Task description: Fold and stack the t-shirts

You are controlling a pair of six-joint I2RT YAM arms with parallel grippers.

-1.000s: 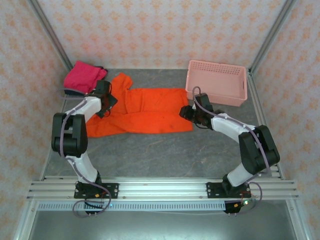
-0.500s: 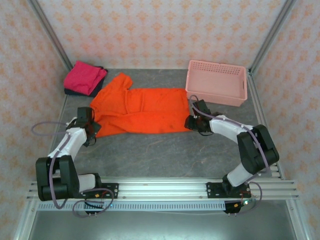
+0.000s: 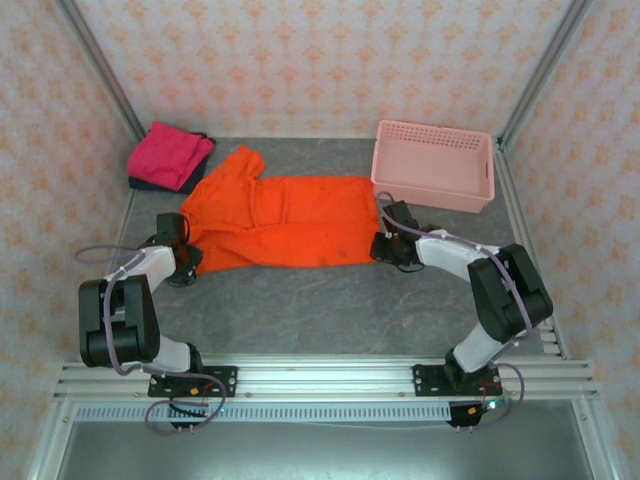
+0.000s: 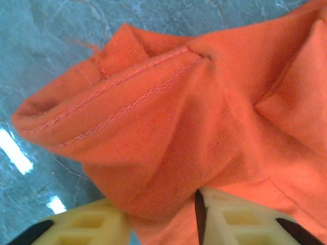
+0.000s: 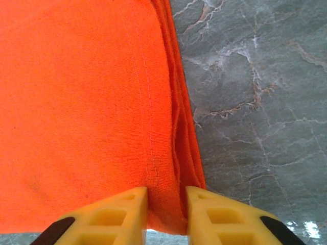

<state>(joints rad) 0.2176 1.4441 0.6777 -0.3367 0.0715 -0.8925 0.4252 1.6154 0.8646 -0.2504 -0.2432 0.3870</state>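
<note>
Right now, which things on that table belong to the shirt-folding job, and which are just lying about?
Belongs to the job: orange t-shirt, its edges between the closing fingers of the left gripper and right gripper; magenta-pink t-shirt, lying on the dark t-shirt at the far left.
Just lying about: pink basket, far right.

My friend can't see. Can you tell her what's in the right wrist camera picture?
The right gripper is closing on the edge of the orange t-shirt with its two yellow fingers. Grey marbled table shows on the right.
</note>
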